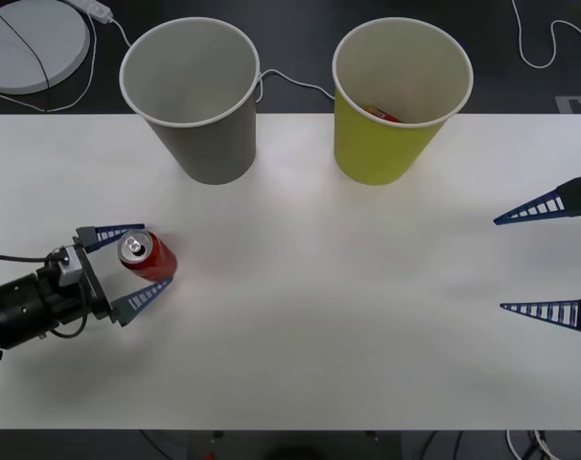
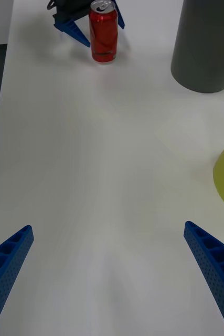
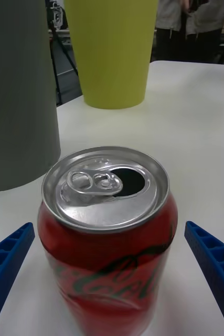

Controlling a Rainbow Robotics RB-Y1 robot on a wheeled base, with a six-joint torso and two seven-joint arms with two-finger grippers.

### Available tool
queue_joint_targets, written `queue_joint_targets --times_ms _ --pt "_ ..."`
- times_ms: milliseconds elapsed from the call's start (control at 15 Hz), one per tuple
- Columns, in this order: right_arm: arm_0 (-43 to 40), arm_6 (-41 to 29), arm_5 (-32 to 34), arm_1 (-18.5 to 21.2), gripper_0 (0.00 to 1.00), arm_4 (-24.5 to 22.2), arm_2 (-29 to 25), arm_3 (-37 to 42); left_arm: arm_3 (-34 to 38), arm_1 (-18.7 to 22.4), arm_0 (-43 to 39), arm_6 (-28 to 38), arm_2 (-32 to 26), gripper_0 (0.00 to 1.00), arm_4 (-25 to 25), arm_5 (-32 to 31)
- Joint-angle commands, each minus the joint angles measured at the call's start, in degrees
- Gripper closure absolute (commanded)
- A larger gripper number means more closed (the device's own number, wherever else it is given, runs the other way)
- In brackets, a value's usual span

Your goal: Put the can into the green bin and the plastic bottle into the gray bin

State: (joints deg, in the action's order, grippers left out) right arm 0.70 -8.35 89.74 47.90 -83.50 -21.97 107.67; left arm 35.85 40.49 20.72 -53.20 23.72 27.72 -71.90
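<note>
Can (image 1: 148, 256): upright on the white counter (image 1: 319, 316), near its left edge, between the wide-open fingers of the left hand (image 1: 129, 268); not yet gripped; step in hand, the grasp; next move likely calls for closing, lifting, carrying right past the gray bin (image 1: 191, 94) to the green bin (image 1: 401, 96); right hand (image 1: 545, 261): wide, idle at the right edge.

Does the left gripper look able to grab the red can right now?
Probably yes. The left gripper is open with a blue finger on either side of the upright can, and nothing stands between them.
</note>
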Motion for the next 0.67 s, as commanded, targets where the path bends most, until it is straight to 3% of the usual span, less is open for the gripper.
queue_joint_targets --times_ms 67,400,467,533,600,667 --pt "0.0 0.0 0.0 0.0 0.0 0.0 0.0 -0.01 0.01 -1.73 0.55 0.03 0.01 0.0 0.23 1.23" --pt "0.0 0.0 0.0 0.0 0.0 0.0 0.0 -0.01 0.01 -3.22 0.99 0.12 -0.08 0.0 0.32 2.46" --pt "0.0 0.0 0.0 0.0 0.0 0.0 0.0 -0.01 0.01 -3.22 0.99 0.29 -0.08 0.13 0.32 2.46" --pt "0.0 0.0 0.0 0.0 0.0 0.0 0.0 -0.01 0.01 -3.22 0.99 0.29 -0.08 0.72 0.32 2.46" --pt "0.0 0.0 0.0 0.0 0.0 0.0 0.0 -0.01 0.01 -3.22 1.08 0.29 -0.08 0.96 0.32 2.46" --pt "0.0 0.0 0.0 0.0 0.0 0.0 0.0 -0.01 0.01 -3.22 1.17 0.29 -0.08 1.0 0.58 2.46"
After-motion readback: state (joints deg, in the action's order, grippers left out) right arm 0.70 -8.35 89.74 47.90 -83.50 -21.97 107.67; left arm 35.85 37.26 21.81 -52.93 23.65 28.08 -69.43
